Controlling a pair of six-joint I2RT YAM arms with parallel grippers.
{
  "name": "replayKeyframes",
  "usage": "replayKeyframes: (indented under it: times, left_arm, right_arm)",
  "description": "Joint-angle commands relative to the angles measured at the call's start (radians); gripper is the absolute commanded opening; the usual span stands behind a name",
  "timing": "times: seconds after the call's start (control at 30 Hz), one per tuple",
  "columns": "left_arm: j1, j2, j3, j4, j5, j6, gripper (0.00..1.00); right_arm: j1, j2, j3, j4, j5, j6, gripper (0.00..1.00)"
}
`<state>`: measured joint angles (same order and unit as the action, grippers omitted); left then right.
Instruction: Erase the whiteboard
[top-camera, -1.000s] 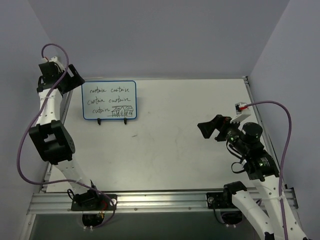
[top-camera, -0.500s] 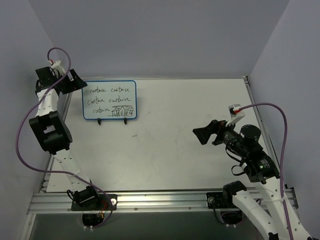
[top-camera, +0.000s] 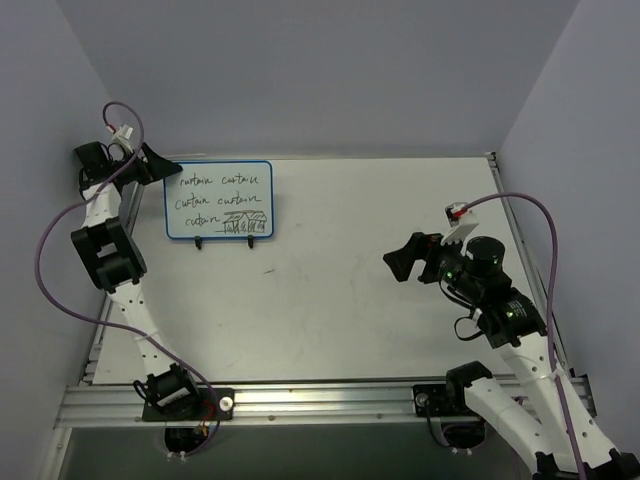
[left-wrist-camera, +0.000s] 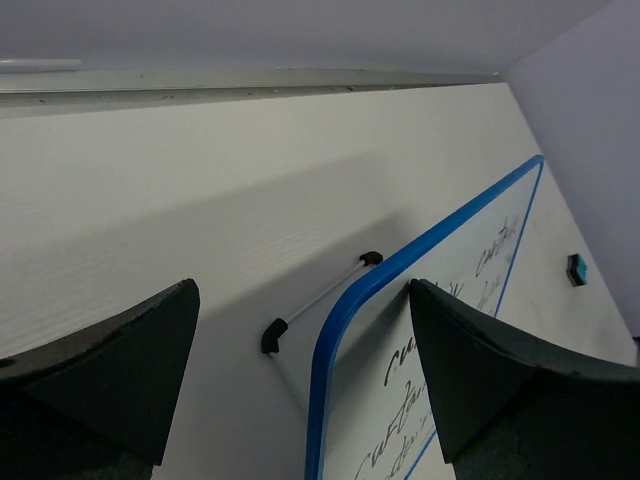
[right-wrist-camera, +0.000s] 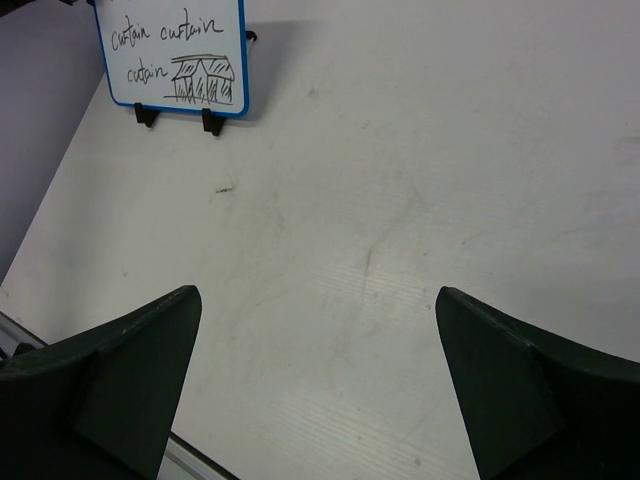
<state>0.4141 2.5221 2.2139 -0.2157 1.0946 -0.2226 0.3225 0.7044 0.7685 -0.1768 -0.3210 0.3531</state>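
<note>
- The left gripper (left-wrist-camera: 300, 290) hangs with its fingers spread wide and gripping nothing. In the wrist view, the blue-framed edge of the whiteboard (left-wrist-camera: 480, 250) shows between them.
- The right gripper (right-wrist-camera: 318, 292) also has its fingers wide apart and empty, over bare table (right-wrist-camera: 400, 200) well away from the board.
- Seen from above, the left gripper sits at the board's far left corner, while the right gripper hovers on the table's right side, pointing towards the board.
- The whiteboard stands on two black clip feet (top-camera: 198, 242) at the far left of the table.
- Black handwriting (top-camera: 222, 199) and a small house sketch (right-wrist-camera: 205, 80) cover its face, with no wiped patch visible.
- No eraser is visible on the table, and neither gripper holds one.
- By this showing the erasing has not begun: a wiper is yet to be picked up and every line is yet to be cleared.
</note>
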Motion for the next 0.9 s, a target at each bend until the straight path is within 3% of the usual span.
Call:
replayKeyframes:
  times: [0.0,0.07,0.2,0.27,0.53,0.77,0.87]
  left_arm:
    - [0.005,0.04,0.037,0.343,0.215,-0.253,0.93]
    - [0.003,0.059,0.007,0.596,0.241,-0.384,0.91]
    - [0.003,0.141,0.006,1.022,0.298,-0.812,0.79]
    - [0.0,0.167,0.02,1.047,0.3,-0.834,0.73]
    - [-0.009,0.208,0.023,1.096,0.327,-0.877,0.68]
    - [-0.014,0.21,0.03,1.09,0.338,-0.888,0.48]
    - [-0.018,0.214,0.049,1.079,0.34,-0.893,0.47]
  right_arm:
    - [0.015,0.012,0.04,0.016,0.016,-0.023,1.0]
    - [0.018,0.018,0.041,0.013,0.023,-0.023,1.0]
    - [0.027,0.024,0.046,0.014,0.034,-0.019,1.0]
    - [0.035,0.032,0.049,0.013,0.039,-0.016,1.0]
    - [0.064,0.04,0.06,-0.001,0.076,-0.016,1.0]
    - [0.092,0.056,0.064,0.007,0.091,-0.016,1.0]
    - [0.104,0.064,0.063,0.013,0.099,-0.019,1.0]
